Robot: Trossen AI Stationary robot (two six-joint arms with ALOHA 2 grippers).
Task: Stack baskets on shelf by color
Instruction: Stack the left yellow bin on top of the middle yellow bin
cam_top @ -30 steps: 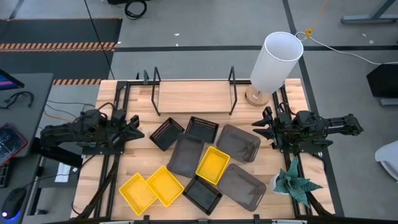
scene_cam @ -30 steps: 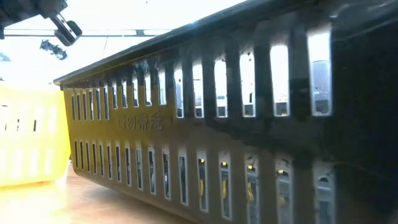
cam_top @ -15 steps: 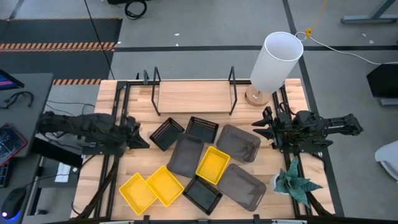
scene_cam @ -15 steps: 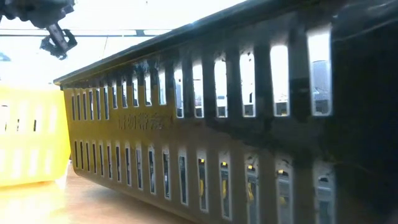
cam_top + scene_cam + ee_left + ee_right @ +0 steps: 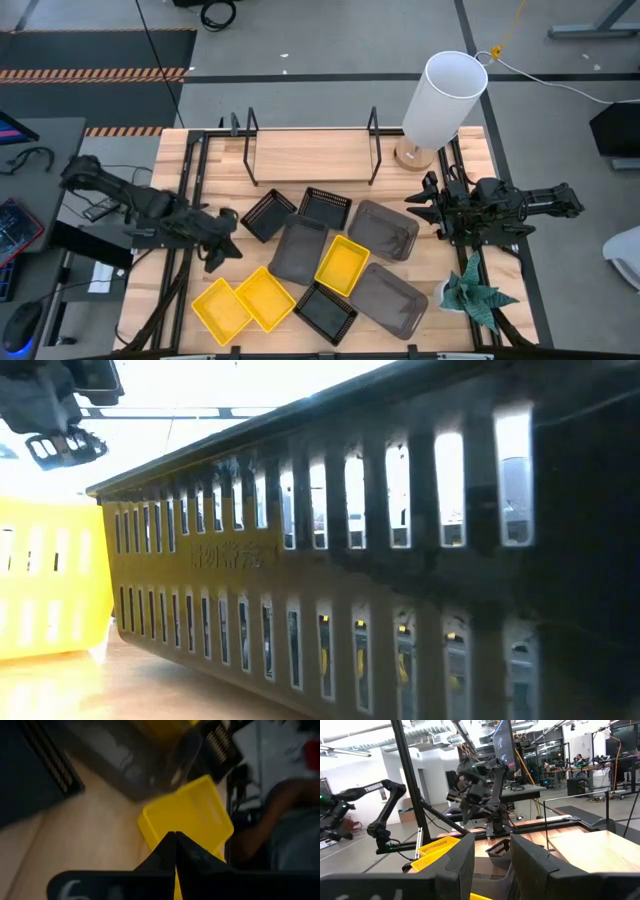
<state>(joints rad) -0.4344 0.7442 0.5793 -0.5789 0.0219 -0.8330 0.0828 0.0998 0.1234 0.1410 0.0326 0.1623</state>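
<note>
Nine baskets are being left scattered on the table (image 5: 180,300), in front of the shelf (image 5: 310,155), which is carrying none of them: three black mesh baskets (image 5: 267,215), three yellow baskets (image 5: 264,297) and three dark grey baskets (image 5: 299,249). The left gripper (image 5: 217,257) is being held above the wood, just beside the yellow pair, fingers pressed together on nothing. The right gripper (image 5: 418,208) is being kept parted and empty at the right side, near the lamp (image 5: 440,100).

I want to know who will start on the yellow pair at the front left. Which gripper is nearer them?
Left. The left gripper, shut, hovers just behind the two yellow baskets; the right gripper waits open across the table beside the grey baskets.
</note>
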